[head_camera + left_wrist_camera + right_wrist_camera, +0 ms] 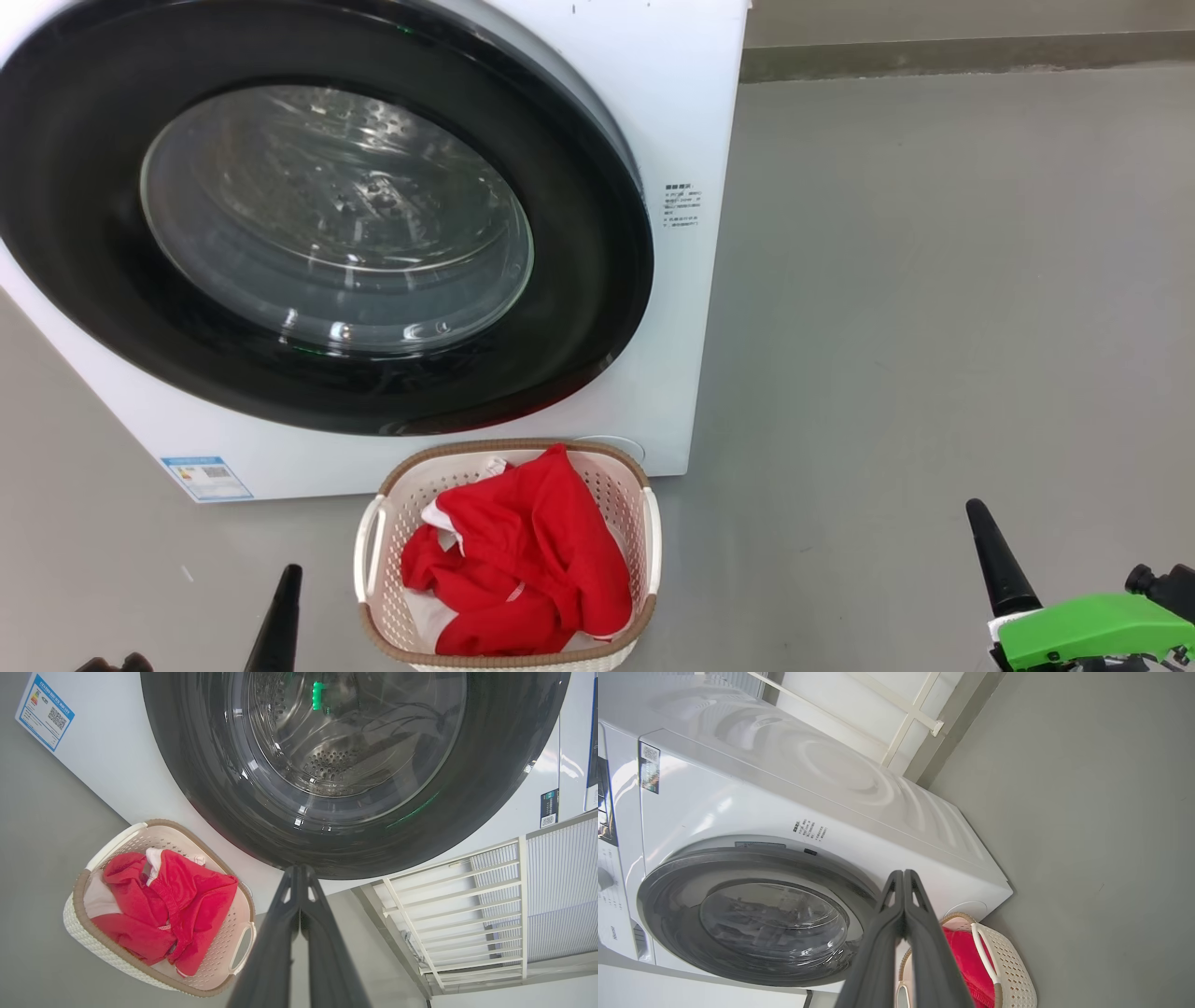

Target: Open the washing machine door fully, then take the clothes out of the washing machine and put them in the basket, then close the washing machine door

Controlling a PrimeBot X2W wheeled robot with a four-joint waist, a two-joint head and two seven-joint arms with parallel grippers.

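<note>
The left gripper point(299, 877) has its jaws clenched flat together with nothing between them. The right gripper point(903, 877) is the same: jaws clamped on themselves, empty. Both are held well above the grey floor point(934, 280), touching nothing that I can see.

Just beside the left jaws, on the side towards the right ones, sits the basket point(509, 446), much nearer the left pair than the right. The clothes point(523, 560) lie in it, a rumpled red heap with bits of white showing. It fills most of the basket, and one fold peaks at the far rim.

Beyond the basket, ahead of both sets of jaws and well apart from them, stands the washing machine point(681, 112). The washing machine door point(579, 308) looks shut: seen from the right wrist, its black rim sits flush against the white front, with no gap I can make out. Through the glass ahead of the left jaws I see a bare perforated drum point(331, 765) and no red.

So to my eye the opening, the emptying and the closing are all done. If anything is left, it is only making sure the door has latched, which I cannot tell from here.
</note>
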